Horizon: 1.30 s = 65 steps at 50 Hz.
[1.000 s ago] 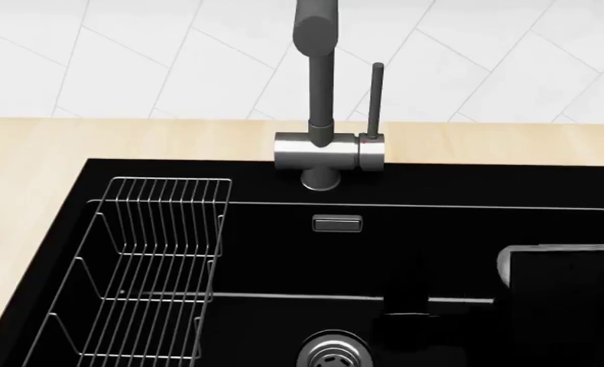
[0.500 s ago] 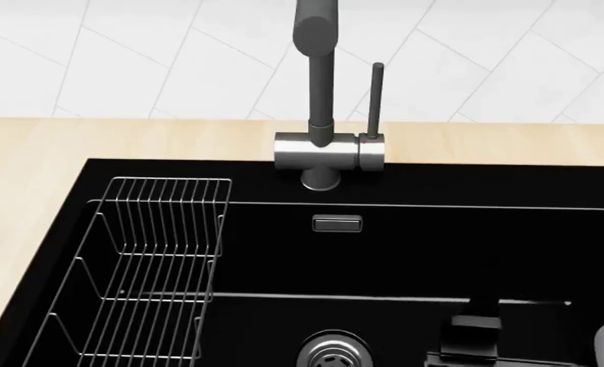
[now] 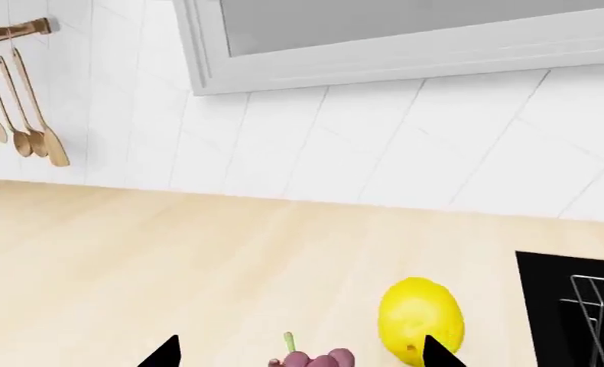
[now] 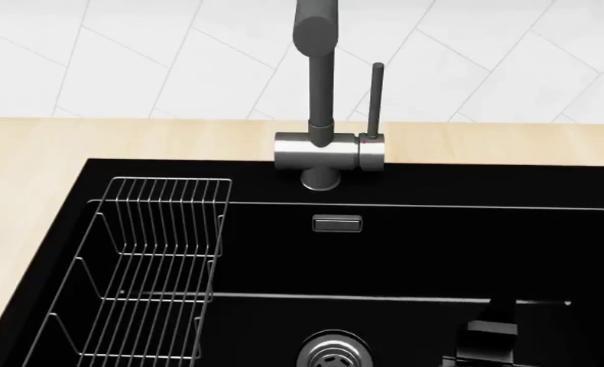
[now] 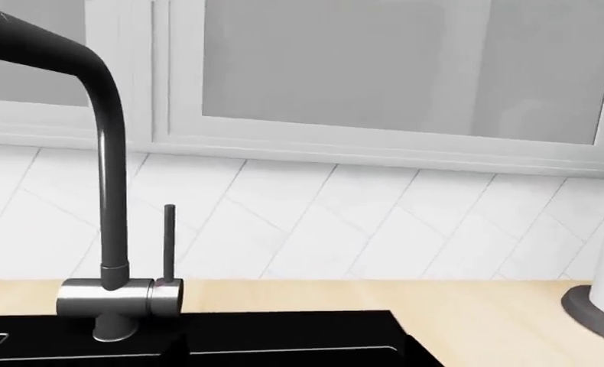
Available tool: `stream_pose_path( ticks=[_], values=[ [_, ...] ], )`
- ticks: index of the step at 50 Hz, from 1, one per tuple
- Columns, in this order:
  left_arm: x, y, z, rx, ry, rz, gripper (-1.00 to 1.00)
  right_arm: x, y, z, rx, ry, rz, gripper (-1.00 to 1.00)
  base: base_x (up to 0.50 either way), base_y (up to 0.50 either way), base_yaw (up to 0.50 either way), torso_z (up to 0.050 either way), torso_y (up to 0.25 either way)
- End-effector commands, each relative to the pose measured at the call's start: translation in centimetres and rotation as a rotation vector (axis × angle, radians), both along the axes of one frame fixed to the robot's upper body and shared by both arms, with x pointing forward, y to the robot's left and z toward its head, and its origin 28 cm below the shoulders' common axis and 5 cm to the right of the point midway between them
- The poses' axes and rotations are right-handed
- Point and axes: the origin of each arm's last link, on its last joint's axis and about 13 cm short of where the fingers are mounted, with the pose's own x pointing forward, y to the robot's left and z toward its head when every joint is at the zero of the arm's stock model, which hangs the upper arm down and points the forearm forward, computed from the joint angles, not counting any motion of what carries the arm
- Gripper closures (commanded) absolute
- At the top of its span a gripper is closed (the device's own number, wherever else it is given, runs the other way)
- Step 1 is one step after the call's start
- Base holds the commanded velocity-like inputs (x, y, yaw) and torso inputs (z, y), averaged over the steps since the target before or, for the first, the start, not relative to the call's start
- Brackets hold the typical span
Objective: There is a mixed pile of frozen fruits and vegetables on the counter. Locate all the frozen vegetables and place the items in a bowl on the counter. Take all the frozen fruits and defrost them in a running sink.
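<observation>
My right arm had pulled back over the last second: a moment earlier it reached across the right side of the sink (image 4: 404, 252), and now only a dark part of it showed at the basin's near right corner in the head view, so I could not tell whether my right claw (image 4: 506, 340) was apart or together. The basin itself lay bare apart from the wire rack (image 4: 149, 267) on its left side and the drain (image 4: 332, 353) at the near edge; no fruit was in it and I saw no water falling from the faucet (image 4: 320, 92), whose thin lever (image 4: 375, 99) stood upright beside the spout. I judged that the defrosting step had not begun and that the tap was yet to be turned on. My left claw (image 3: 297, 359) hung with its two dark tips wide apart over the surface (image 3: 128, 260), left of the sink's edge. Between those tips sat the grape bunch (image 3: 317, 359), its green stem poking up, and just beside it, toward the sink, the lemon (image 3: 420, 317). Both fruits rested on the surface, unheld. The cherry, the green vegetable and the bowl were not in any view. A white roll (image 5: 603, 306) on a grey base stood at the surface's far right. I could read no brand, label or writing anywhere; only a small red mark showed at the lever's base.
</observation>
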Motion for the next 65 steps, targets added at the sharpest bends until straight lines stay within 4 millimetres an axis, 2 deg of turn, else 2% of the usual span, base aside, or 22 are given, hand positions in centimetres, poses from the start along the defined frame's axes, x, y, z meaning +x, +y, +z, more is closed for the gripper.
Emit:
stream_pose_path(
  ticks=[1, 7, 14, 17, 21, 25, 40, 45, 65],
  values=[
    [-0.1, 1.1, -2.1, -0.057, 0.054, 0.077, -1.0, 0.2, -0.4, 0.1, 0.023, -0.016, -0.01, -1.0, 0.0, 0.0, 0.0, 0.0, 0.0],
    [-0.5, 1.1, -2.6, -0.075, 0.086, 0.08, -1.0, 0.3, -0.4, 0.1, 0.023, -0.013, -0.014, -1.0, 0.0, 0.0, 0.0, 0.0, 0.0],
    [-2.0, 1.1, -3.2, -0.07, 0.133, 0.067, -1.0, 0.0, -0.5, 0.3, 0.026, -0.018, -0.014, -1.0, 0.0, 0.0, 0.0, 0.0, 0.0],
    [-1.7, 0.7, -3.5, -0.078, 0.148, 0.036, -1.0, -0.1, -0.6, 0.3, 0.024, -0.019, -0.016, -1.0, 0.0, 0.0, 0.0, 0.0, 0.0],
    [0.0, -0.3, -3.9, -0.095, 0.178, -0.015, -1.0, 0.1, -0.4, 0.2, 0.024, -0.027, -0.012, -1.0, 0.0, 0.0, 0.0, 0.0, 0.0],
    [0.8, -0.5, -4.8, -0.106, 0.209, -0.024, -1.0, 0.3, -0.1, 0.0, 0.023, -0.018, 0.003, -1.0, 0.0, 0.0, 0.0, 0.0, 0.0],
    [2.3, 0.4, -6.2, -0.154, 0.245, 0.021, -1.0, 0.3, 0.2, -0.4, 0.019, -0.011, 0.034, -1.0, 0.0, 0.0, 0.0, 0.0, 0.0],
    [3.2, 0.6, -5.8, -0.156, 0.244, 0.026, -1.0, 0.4, 0.4, -0.3, 0.017, -0.01, 0.039, -1.0, 0.0, 0.0, 0.0, 0.0, 0.0],
    [4.1, 1.1, -8.0, -0.158, 0.315, 0.062, -1.0, 0.4, 0.4, -0.5, 0.015, -0.003, 0.04, -1.0, 0.0, 0.0, 0.0, 0.0, 0.0]
  ],
)
